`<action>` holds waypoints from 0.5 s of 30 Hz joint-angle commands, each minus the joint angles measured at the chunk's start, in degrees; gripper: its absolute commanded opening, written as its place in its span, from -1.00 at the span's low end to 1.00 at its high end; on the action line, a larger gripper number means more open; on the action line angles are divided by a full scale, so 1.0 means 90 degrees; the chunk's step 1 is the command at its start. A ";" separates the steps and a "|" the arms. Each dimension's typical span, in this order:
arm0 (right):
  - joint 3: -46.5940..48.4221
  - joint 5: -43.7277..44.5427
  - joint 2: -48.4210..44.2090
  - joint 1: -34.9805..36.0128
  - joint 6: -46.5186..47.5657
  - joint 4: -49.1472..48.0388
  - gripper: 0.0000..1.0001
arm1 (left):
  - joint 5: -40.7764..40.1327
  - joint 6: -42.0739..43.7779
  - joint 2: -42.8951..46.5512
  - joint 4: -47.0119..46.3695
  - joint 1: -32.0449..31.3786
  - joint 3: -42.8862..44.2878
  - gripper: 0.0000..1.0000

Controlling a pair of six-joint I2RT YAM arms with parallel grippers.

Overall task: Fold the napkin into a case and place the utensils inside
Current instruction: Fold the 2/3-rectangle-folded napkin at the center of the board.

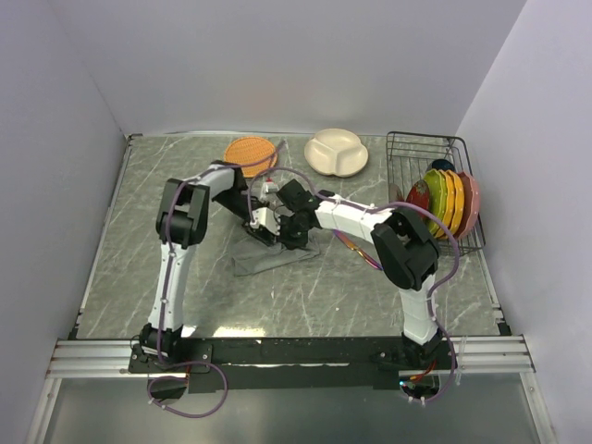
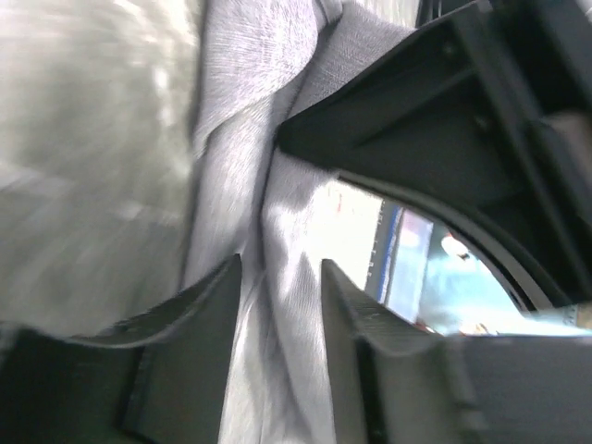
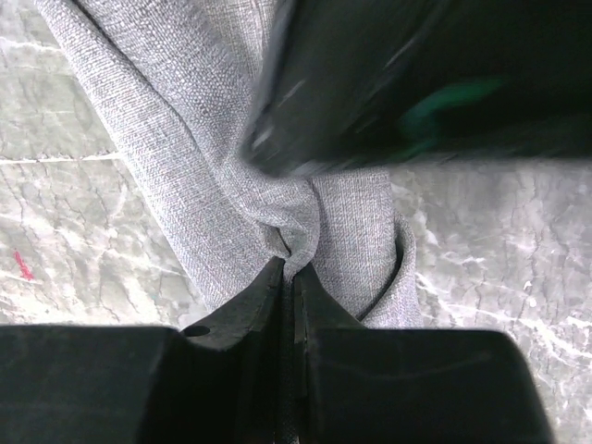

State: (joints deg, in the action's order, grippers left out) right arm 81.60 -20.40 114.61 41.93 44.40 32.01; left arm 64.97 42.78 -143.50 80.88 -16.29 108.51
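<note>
The grey napkin (image 1: 274,255) lies bunched on the marble table between both arms. My right gripper (image 1: 294,228) is shut on a pinched fold of the napkin (image 3: 185,139); in the right wrist view the jaws (image 3: 289,270) meet with cloth squeezed between the tips. Just left of it, my left gripper (image 1: 262,222) stands open. Its fingers (image 2: 280,268) are apart, and a ridge of the napkin (image 2: 240,139) runs loosely between them. A slim gold and purple piece (image 1: 357,250), seemingly the utensils, peeks out under the right arm. No folded case shows.
At the back lie a round orange woven mat (image 1: 251,150) and a cream divided plate (image 1: 337,151). A black wire rack (image 1: 418,146) at the right holds upright coloured plates (image 1: 446,199). The two grippers stand very close together.
</note>
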 commanded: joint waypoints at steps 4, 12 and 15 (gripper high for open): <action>0.0552 -0.0115 0.0234 -0.0040 0.0047 0.0476 -0.85 | 0.0446 0.0177 0.1266 -0.0266 0.0940 -0.0278 0.00; 0.1225 -0.0691 0.0634 -0.0255 -0.0304 0.1168 -0.86 | 0.0576 -0.1703 0.3003 -0.2537 0.3001 -0.2103 0.11; 0.1771 -0.1100 0.1005 -0.0381 -0.0606 0.1656 -0.87 | -0.0458 -0.2360 0.4126 -0.4305 0.3294 -0.2904 0.15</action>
State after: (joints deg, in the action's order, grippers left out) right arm 91.35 -24.67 120.62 40.14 42.39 41.28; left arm 67.35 31.75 -119.17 62.02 11.51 88.29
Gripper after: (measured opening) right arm 0.117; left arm 0.561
